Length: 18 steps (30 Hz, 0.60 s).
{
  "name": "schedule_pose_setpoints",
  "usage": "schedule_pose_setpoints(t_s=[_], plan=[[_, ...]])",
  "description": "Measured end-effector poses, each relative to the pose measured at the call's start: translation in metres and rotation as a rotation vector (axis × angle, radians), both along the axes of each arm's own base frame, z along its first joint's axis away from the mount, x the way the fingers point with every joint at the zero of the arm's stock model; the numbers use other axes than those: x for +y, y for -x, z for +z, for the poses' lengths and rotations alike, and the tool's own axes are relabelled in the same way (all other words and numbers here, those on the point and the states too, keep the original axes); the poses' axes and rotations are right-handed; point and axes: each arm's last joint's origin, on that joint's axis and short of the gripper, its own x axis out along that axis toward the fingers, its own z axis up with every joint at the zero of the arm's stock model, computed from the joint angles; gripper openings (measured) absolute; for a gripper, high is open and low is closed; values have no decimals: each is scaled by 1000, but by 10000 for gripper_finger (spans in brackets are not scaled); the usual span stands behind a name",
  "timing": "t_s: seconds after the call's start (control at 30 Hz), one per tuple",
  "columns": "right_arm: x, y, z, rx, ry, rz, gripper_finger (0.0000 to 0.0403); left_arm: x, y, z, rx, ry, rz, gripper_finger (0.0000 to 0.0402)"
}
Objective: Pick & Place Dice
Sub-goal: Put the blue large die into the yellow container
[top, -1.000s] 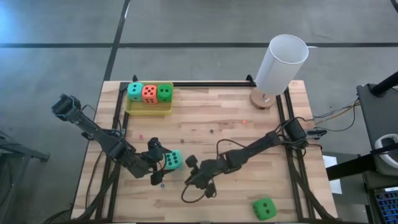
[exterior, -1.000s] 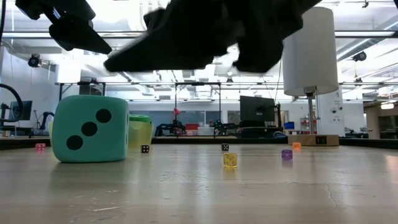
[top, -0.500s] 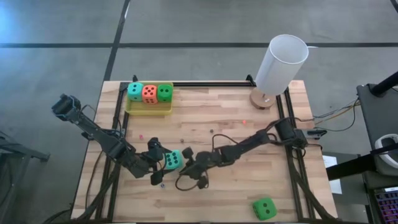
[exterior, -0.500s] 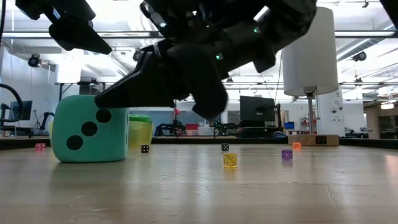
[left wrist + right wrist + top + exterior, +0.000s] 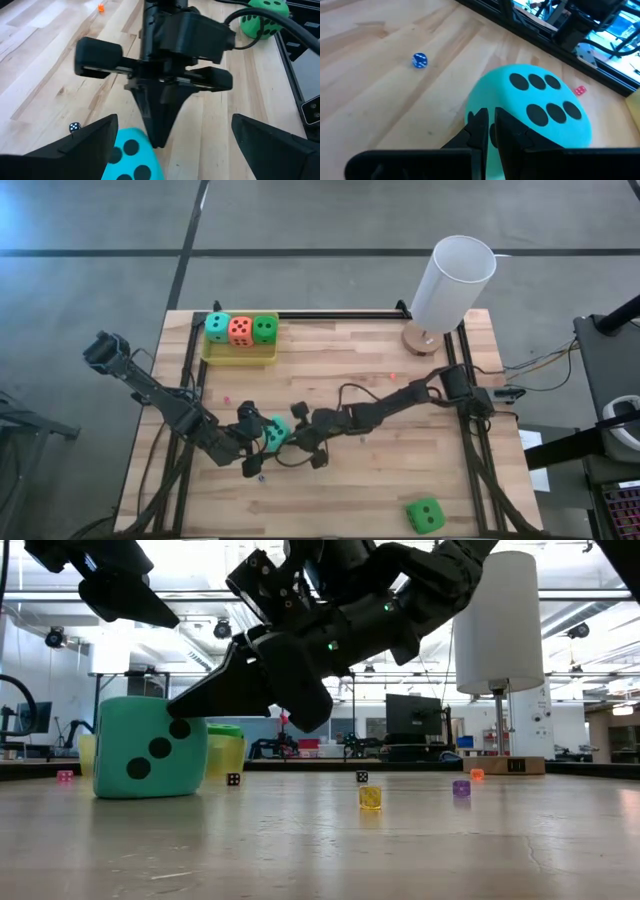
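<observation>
A teal die sits on the wooden table between the two grippers; in the low view the teal die stands slightly turned. My left gripper is open, with one finger on each side of the die's left end, and the die lies close beside one finger. My right gripper is shut, its tips against the die. A teal, an orange-red and a green die sit in the yellow tray. Another green die rests near the table's near right corner. My left gripper stands close to the teal die, and I cannot tell whether one finger touches it. My right gripper presses its shut fingertips against the die's right face near the upper edge, coming slanting down from the table's right. The die rests on the table, turned a little.
A white lamp stands on a round wooden base at the far right. Several tiny dice lie scattered on the table: a blue one, a yellow one, a purple one. Black rails run along the table's sides.
My right gripper has swept toward the table's far edge and slightly toward the left, reaching the teal die with its fingers shut. The die has been nudged a little to the left and now stands turned. My left gripper has stayed still.
</observation>
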Motion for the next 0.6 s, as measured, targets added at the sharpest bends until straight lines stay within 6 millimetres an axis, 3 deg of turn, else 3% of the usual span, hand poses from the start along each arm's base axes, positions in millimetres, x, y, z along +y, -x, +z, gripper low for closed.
schedule_pose_setpoints(t_s=[0.37,0.6], plan=[[-6,-1,0,3,-1,-13,28,0,0,0,1,-1,0,394],[14,8,19,7,46,53,28,1,0,0,-5,-14,11,395]])
